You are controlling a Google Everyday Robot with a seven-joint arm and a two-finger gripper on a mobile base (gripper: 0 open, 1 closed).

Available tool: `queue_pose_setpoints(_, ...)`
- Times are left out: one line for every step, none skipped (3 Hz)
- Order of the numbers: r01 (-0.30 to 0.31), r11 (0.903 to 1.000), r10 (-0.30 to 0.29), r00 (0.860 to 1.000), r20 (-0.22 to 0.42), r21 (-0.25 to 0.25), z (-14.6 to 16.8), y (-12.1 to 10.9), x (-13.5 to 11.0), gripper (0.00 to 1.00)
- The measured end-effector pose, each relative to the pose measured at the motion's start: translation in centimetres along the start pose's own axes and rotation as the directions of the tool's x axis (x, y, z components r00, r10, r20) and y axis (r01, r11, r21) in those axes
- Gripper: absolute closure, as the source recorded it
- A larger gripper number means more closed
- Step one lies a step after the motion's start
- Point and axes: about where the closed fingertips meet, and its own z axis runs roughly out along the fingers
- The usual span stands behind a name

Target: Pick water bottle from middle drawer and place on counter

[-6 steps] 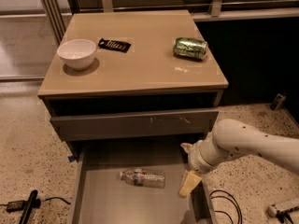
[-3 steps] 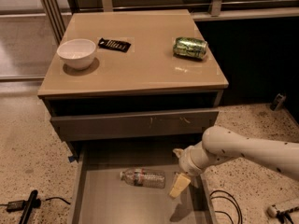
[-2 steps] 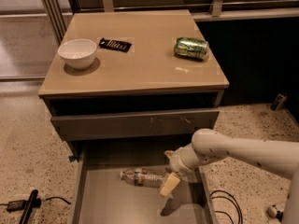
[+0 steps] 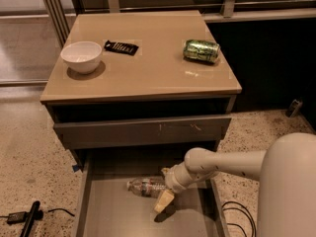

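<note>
Below the front edge of the glossy beige-tan counter [image 4: 148,78], I see my gripper [image 4: 165,186] in the open shallow grey middle drawer [image 4: 94,216], tan fingers [image 4: 164,200] spread astride the right end of the small clear ribbed water bottle [image 4: 144,186] lying on its side.

I see warm overhead light glaring on the worktop [image 4: 148,70]; the gripper [image 4: 164,200] casts a shadow in the dim drawer [image 4: 106,216].
</note>
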Motion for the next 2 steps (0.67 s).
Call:
queue_pose_setpoints(-0.002,1.0000,0.002,1.000,0.003,0.005,0.76,-0.15,0.02,0.00)
queue_pose_setpoints(-0.002,1.0000,0.002,1.000,0.003,0.005,0.77,-0.15,0.02,0.26)
